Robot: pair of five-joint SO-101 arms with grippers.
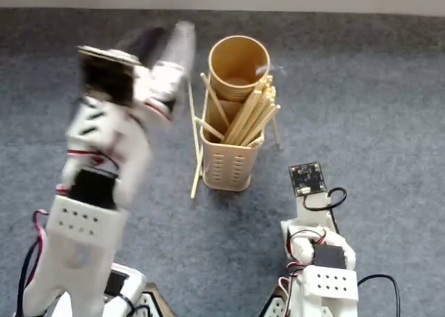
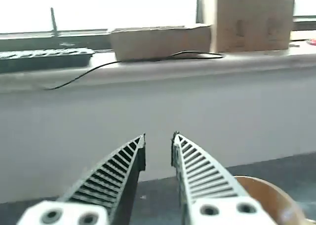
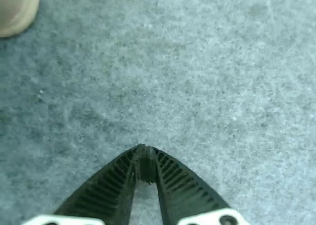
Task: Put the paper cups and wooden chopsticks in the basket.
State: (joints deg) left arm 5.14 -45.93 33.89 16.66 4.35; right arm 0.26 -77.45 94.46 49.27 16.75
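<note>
A beige perforated basket [image 1: 224,165] stands mid-table on the grey carpet. A brown paper cup [image 1: 238,65] sits upright in its far end, and its rim [image 2: 269,198] also shows in the left wrist view. Several wooden chopsticks [image 1: 252,114] stand bundled inside the basket. A few more chopsticks [image 1: 197,147] lean against its outer left side, and one [image 1: 276,131] slants at its right. My left gripper [image 2: 159,138] is open and holds nothing; it is raised high [image 1: 177,42], left of the cup. My right gripper [image 3: 143,150] is shut and empty, low over bare carpet.
The right arm [image 1: 316,213] is folded at the front right, with a corner of the basket [image 3: 14,10] at the edge of its wrist view. A white wall and a ledge with boxes [image 2: 160,40] lie beyond the table's far edge.
</note>
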